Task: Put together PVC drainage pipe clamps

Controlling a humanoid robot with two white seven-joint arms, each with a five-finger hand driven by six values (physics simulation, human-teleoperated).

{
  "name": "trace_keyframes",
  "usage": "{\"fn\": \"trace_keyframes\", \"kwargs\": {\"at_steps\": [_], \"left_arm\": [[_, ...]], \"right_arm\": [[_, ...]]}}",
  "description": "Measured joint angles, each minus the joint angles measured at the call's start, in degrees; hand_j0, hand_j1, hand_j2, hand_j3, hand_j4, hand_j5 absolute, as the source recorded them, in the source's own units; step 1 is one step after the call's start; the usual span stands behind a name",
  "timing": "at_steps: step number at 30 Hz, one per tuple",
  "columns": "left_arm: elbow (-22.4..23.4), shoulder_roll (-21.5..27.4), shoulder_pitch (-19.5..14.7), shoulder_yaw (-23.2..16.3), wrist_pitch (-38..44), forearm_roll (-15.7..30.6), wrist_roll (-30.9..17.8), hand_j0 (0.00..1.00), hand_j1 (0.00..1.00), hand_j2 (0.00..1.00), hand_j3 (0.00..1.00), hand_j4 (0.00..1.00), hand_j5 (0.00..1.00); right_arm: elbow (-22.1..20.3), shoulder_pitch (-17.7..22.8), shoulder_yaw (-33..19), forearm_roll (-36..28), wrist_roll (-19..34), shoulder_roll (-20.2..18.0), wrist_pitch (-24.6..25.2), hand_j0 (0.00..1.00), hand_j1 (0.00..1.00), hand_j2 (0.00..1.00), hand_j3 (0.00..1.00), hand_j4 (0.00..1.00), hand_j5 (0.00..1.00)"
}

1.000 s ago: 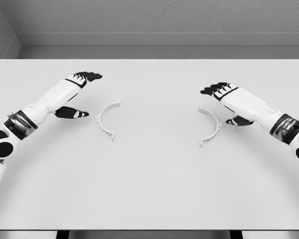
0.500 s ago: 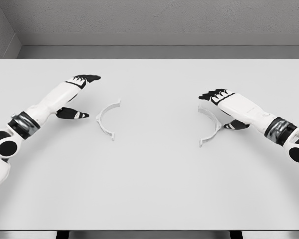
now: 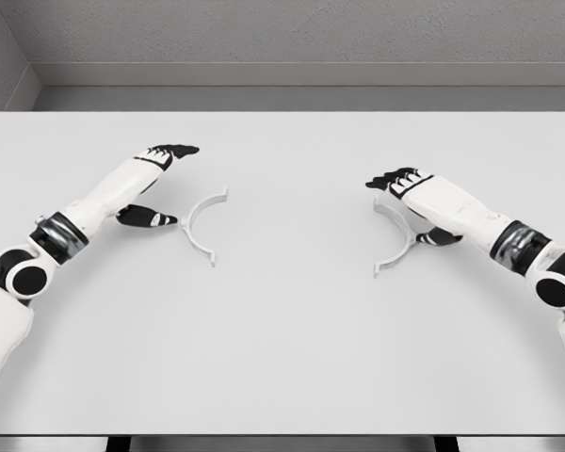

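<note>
two thin white half-ring clamps (image 3: 203,227) (image 3: 397,237) on a matte table (image 3: 282,358); left hand (image 3: 155,184) and right hand (image 3: 414,202) spread, empty.

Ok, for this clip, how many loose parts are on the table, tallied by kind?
Half-ring clamp pieces, white: 2, the left clamp half and the right clamp half
Other loose parts: 0
Total: 2, both lying flat on the table, with the left hand and the right hand open beside them.
</note>
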Motion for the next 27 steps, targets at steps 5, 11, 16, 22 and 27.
{"fn": "trace_keyframes", "kwargs": {"at_steps": [5,11,16,22,27], "left_arm": [[0.83,-0.57,0.0,0.0,0.0,-0.05,0.01,1.0,1.0,1.0,1.0,1.0,1.0],[1.05,-0.96,0.0,0.0,0.0,-0.06,0.02,1.0,1.0,1.0,1.0,1.0,1.0],[1.01,-1.72,0.0,0.0,0.0,-0.14,-0.01,1.0,1.0,1.0,1.0,1.0,1.0],[0.48,-3.1,0.44,0.0,0.0,-0.16,-0.03,1.0,1.0,1.0,1.0,1.0,1.0],[-0.5,-4.14,0.97,0.0,0.0,-0.52,-0.04,1.0,1.0,1.0,1.0,1.0,1.0]], "right_arm": [[-0.1,-0.61,0.43,0.06,0.08,0.7,0.01,1.0,1.0,1.0,1.0,1.0,1.0],[-0.49,-0.62,1.43,0.1,0.11,1.17,0.19,1.0,1.0,1.0,1.0,1.0,1.0],[-1.69,-0.79,2.25,0.08,0.12,1.29,1.2,1.0,1.0,1.0,1.0,1.0,1.0],[-1.81,-1.84,2.78,0.05,0.11,1.39,1.55,1.0,1.0,1.0,1.0,1.0,1.0],[-1.6,-2.02,3.88,0.04,0.09,1.71,1.93,1.0,1.0,1.0,1.0,1.0,1.0]]}}
